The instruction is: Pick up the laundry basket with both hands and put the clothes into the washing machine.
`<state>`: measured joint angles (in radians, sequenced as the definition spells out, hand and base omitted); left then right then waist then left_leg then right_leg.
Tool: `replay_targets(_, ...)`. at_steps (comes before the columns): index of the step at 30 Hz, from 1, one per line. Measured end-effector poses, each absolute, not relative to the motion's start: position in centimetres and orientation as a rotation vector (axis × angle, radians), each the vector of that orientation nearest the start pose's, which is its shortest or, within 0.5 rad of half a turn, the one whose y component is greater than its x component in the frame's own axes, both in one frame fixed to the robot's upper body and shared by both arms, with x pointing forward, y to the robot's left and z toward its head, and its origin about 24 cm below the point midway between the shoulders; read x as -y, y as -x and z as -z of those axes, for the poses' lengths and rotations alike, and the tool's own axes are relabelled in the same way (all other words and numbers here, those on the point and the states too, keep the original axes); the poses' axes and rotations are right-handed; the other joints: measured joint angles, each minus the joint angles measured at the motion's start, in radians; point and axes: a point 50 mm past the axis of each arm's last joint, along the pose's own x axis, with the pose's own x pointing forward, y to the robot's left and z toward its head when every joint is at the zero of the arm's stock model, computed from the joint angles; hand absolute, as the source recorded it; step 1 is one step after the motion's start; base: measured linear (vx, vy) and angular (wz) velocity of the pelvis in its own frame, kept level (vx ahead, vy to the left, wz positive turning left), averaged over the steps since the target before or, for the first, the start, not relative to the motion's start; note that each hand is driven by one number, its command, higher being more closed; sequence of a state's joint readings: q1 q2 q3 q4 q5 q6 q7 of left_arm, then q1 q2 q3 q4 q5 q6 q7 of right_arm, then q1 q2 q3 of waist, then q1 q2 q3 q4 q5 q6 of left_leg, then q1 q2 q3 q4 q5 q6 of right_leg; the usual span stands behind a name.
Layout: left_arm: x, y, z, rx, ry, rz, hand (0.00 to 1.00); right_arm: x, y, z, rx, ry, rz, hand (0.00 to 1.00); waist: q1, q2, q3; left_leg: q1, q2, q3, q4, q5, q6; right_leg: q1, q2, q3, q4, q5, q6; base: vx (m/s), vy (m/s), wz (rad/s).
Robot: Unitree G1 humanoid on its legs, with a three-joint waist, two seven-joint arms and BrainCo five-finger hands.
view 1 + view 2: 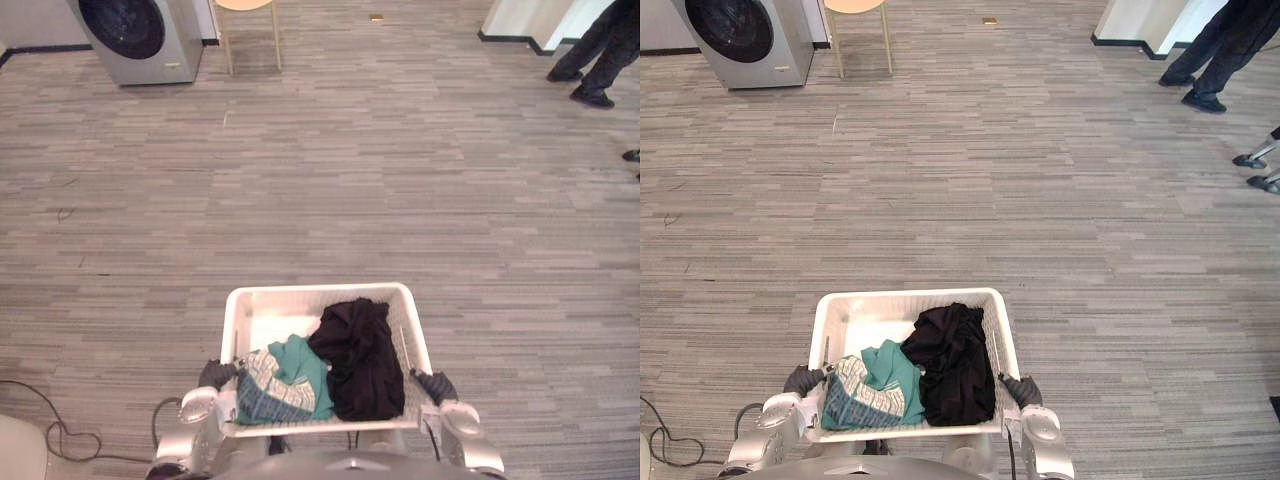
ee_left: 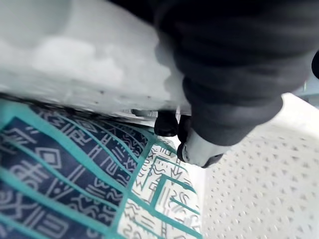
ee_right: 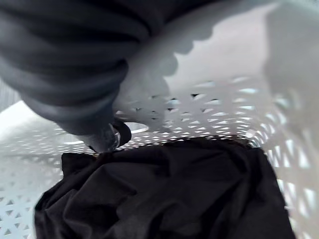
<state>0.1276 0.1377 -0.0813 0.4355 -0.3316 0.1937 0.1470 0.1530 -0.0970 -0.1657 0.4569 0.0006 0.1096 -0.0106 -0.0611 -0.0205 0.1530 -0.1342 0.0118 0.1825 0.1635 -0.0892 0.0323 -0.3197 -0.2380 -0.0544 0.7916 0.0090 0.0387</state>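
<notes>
We carry the laundry basket; the washing machine is far off

Our left hand (image 1: 217, 374) and right hand (image 1: 434, 384) grip the two sides of the white laundry basket (image 1: 318, 291) at the lower middle of the frame, and in each wrist view fingers (image 2: 199, 149) curl over its rim. Inside lie a black garment (image 1: 358, 360), a teal shirt (image 1: 300, 368) and a patterned cloth (image 1: 270, 392). The pick-up looks done, so we judge the carrying step is in hand. The washing machine (image 1: 140, 38) stands at the upper left, well apart from us, with a stool (image 1: 246, 30) just beside it. Next we need to walk up and left across the bare floor (image 1: 400, 180), keeping the basket level and both grips firm.
</notes>
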Motion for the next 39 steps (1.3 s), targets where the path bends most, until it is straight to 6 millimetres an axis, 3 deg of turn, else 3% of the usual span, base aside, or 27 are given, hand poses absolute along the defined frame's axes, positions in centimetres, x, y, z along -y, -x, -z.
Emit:
replay_targets(1,-18.3,-17.7,9.3,-0.754,0.135,-0.195,1.00,21.9,-16.7,9.1,-0.694,0.044,0.231,1.00,0.001,0.009,0.017,0.025,0.002,-0.009,-0.006,-0.010,0.004,-0.026,0.002,0.005,0.062,-0.015,0.008,0.30,0.166,0.49)
replay_targets(2,-18.7,-18.1,8.9,-0.732,0.126,-0.202,1.00,21.4,-16.9,9.0,-0.681,0.029,0.221,1.00,0.001,-0.002,0.021,0.070,0.005,-0.021,-0.016,-0.028,0.010,-0.058,0.016,-0.018,0.105,-0.100,0.005,0.34,0.124,0.27)
replay_targets(5,-19.2,-18.7,8.3,-0.696,0.112,-0.203,1.00,20.8,-17.0,8.8,-0.664,-0.002,0.224,1.00,-0.013,-0.010,0.021,0.120,-0.006,-0.049,-0.034,-0.069,0.017,-0.091,0.065,-0.088,-0.144,-0.148,0.031,0.27,0.055,0.32)
replay_targets(8,-19.2,-19.2,8.0,-0.679,0.103,-0.196,1.00,20.8,-16.9,8.8,-0.663,-0.029,0.236,1.00,-0.028,-0.026,0.022,0.181,-0.056,-0.089,-0.108,-0.096,0.011,-0.074,0.103,-0.103,-0.665,0.007,0.100,0.43,-0.003,0.42)
replay_targets(9,-19.2,-19.3,8.0,-0.678,0.100,-0.196,1.00,20.7,-16.7,8.8,-0.662,-0.032,0.239,1.00,-0.030,-0.031,0.029,0.219,-0.071,-0.102,-0.129,-0.111,-0.001,-0.074,0.106,-0.071,-0.694,0.031,0.094,0.56,-0.098,0.57)
replay_targets(11,-18.9,-19.3,8.1,-0.679,0.097,-0.190,1.00,20.8,-16.2,8.8,-0.667,-0.030,0.252,1.00,-0.033,-0.016,0.022,0.276,-0.053,-0.132,-0.100,-0.178,-0.028,-0.078,0.141,-0.038,-0.590,0.055,0.026,0.72,-0.195,0.69)
replay_targets(12,-18.8,-18.8,8.3,-0.693,0.095,-0.189,1.00,20.9,-15.9,8.8,-0.670,-0.029,0.261,1.00,-0.035,0.009,0.004,0.280,-0.013,-0.155,-0.007,-0.239,-0.068,-0.044,0.178,-0.048,-0.539,0.065,-0.026,0.75,-0.224,0.85)
replay_targets(14,-18.6,-18.7,8.3,-0.687,0.103,-0.193,1.00,21.1,-16.1,8.6,-0.670,-0.019,0.260,1.00,-0.042,0.046,0.013,0.137,0.065,-0.118,0.389,-0.240,-0.125,0.006,0.209,-0.101,-0.468,-0.036,-0.050,0.84,-0.283,0.59)
replay_targets(16,-18.1,-17.3,8.9,-0.720,0.135,-0.204,1.00,21.7,-16.0,8.6,-0.687,0.014,0.247,1.00,-0.005,0.093,0.032,-0.083,0.185,-0.122,0.974,0.001,-0.167,0.169,0.283,-0.110,-0.505,-0.113,-0.088,0.83,-0.242,-0.04)
replay_targets(19,-17.2,-17.4,8.3,-0.685,0.163,-0.177,1.00,22.6,-16.0,7.6,-0.641,0.027,0.272,1.00,0.037,0.080,0.063,-0.218,0.204,-0.064,1.170,-0.062,-0.095,0.416,0.282,-0.077,-0.632,-0.131,-0.110,0.72,-0.107,-0.12)
replay_targets(21,-17.1,-17.8,7.9,-0.661,0.175,-0.180,1.00,22.8,-16.5,6.8,-0.600,0.038,0.270,1.00,0.056,0.051,0.073,-0.274,0.205,0.038,1.036,-0.113,-0.084,0.526,0.244,-0.034,-0.699,-0.135,-0.115,0.66,-0.008,-0.36)
replay_targets(23,-16.8,-18.2,7.5,-0.638,0.191,-0.178,1.00,23.1,-17.8,6.1,-0.565,0.058,0.260,1.00,0.074,0.066,0.066,-0.327,0.193,0.072,0.722,-0.112,-0.092,0.570,0.221,-0.001,-0.710,-0.138,-0.119,0.69,0.105,-0.71)
replay_targets(24,-16.8,-18.3,7.4,-0.629,0.198,-0.184,1.00,23.1,-18.3,5.9,-0.557,0.063,0.253,1.00,0.094,0.073,0.061,-0.332,0.175,0.056,0.415,-0.053,-0.129,0.593,0.200,0.021,-0.711,-0.152,-0.136,0.50,0.135,-0.74)
replay_targets(25,-16.8,-18.3,7.4,-0.627,0.202,-0.188,1.00,23.2,-18.4,6.0,-0.559,0.065,0.249,1.00,0.102,0.086,0.055,-0.332,0.176,0.029,0.259,-0.010,-0.155,0.603,0.199,0.032,-0.713,-0.153,-0.134,0.69,0.275,-1.05)
replay_targets(26,-16.6,-18.0,7.5,-0.628,0.208,-0.192,1.00,23.4,-18.3,6.4,-0.578,0.083,0.238,1.00,0.120,0.118,0.035,-0.346,0.197,-0.049,0.120,0.000,-0.193,0.625,0.212,0.074,-0.715,-0.178,-0.103,0.87,0.413,-0.96)
replay_targets(27,-16.9,-17.7,7.8,-0.644,0.204,-0.207,1.00,23.0,-18.2,7.1,-0.608,0.069,0.234,1.00,0.123,0.120,0.018,-0.348,0.190,-0.062,0.147,0.091,-0.184,0.671,0.189,0.109,-0.688,-0.235,-0.090,0.89,0.459,-0.84)
replay_targets(28,-17.3,-17.7,8.0,-0.654,0.186,-0.214,1.00,22.5,-18.2,7.5,-0.628,0.052,0.232,1.00,0.122,0.088,0.003,-0.347,0.166,-0.065,0.173,0.139,-0.164,0.660,0.151,0.127,-0.643,-0.259,-0.076,0.74,0.411,-0.66)
replay_targets(29,-18.1,-17.5,8.2,-0.665,0.167,-0.228,1.00,21.8,-17.9,8.2,-0.659,0.035,0.220,1.00,0.119,0.027,-0.024,-0.347,0.099,-0.060,0.223,0.147,-0.115,0.590,0.085,0.180,-0.495,-0.272,-0.058,0.72,0.401,-0.48)
replay_targets(30,-18.4,-17.5,8.1,-0.663,0.161,-0.234,1.00,21.5,-17.8,8.3,-0.661,0.028,0.214,1.00,0.117,-0.001,-0.025,-0.343,0.075,-0.039,0.274,0.102,-0.058,0.535,0.060,0.199,-0.359,-0.240,-0.004,0.72,0.378,-0.43)
replay_targets(31,-18.7,-17.5,8.1,-0.664,0.156,-0.239,1.00,21.2,-17.7,8.5,-0.664,0.016,0.214,1.00,0.110,-0.028,-0.016,-0.315,0.055,-0.008,0.316,0.047,-0.036,0.461,0.032,0.213,-0.171,-0.142,0.122,0.71,0.340,-0.08)
replay_targets(32,-18.9,-17.3,8.3,-0.682,0.145,-0.244,1.00,20.9,-17.4,8.9,-0.682,0.013,0.212,1.00,0.096,-0.048,-0.014,-0.269,0.027,-0.003,0.322,0.002,-0.016,0.396,0.014,0.217,-0.022,0.014,0.228,0.68,0.253,0.14)
replay_targets(33,-19.1,-17.0,8.5,-0.708,0.130,-0.248,1.00,20.6,-16.8,9.5,-0.714,0.008,0.206,1.00,0.082,-0.054,-0.010,-0.191,0.011,-0.001,0.306,-0.032,-0.004,0.310,0.019,0.208,0.174,0.063,0.250,0.79,0.253,0.11)
replay_targets(34,-19.0,-16.4,8.8,-0.732,0.126,-0.254,1.00,20.6,-16.2,9.7,-0.731,0.013,0.208,1.00,0.085,-0.041,0.004,-0.082,0.004,0.002,0.265,-0.062,0.004,0.230,0.040,0.173,0.329,-0.015,0.183,0.64,0.172,0.01)
replay_targets(35,-18.9,-16.1,9.0,-0.740,0.126,-0.252,1.00,20.7,-15.9,9.7,-0.735,0.015,0.212,1.00,0.086,-0.029,0.015,-0.024,0.005,0.003,0.233,-0.074,0.003,0.192,0.053,0.145,0.375,-0.057,0.139,0.63,0.163,-0.13)
replay_targets(36,-18.7,-15.9,9.0,-0.743,0.123,-0.243,1.00,20.9,-15.1,9.8,-0.743,0.016,0.219,1.00,0.084,-0.002,0.026,0.087,0.007,0.002,0.163,-0.092,0.005,0.114,0.082,0.083,0.398,-0.144,0.060,0.58,0.130,-0.02)
replay_targets(38,-18.3,-16.3,8.6,-0.723,0.121,-0.225,1.00,20.9,-14.7,8.9,-0.689,0.014,0.231,1.00,0.067,0.023,0.029,0.196,0.004,-0.012,0.094,-0.129,0.000,-0.010,0.101,0.001,0.274,-0.227,0.036,0.56,0.057,0.21)
replay_targets(39,-18.2,-17.1,7.8,-0.677,0.122,-0.218,1.00,21.1,-15.1,8.0,-0.645,0.015,0.240,1.00,0.049,0.030,0.027,0.232,0.006,-0.039,0.092,-0.161,-0.006,-0.056,0.095,-0.052,0.075,-0.235,0.034,0.53,-0.062,0.66)
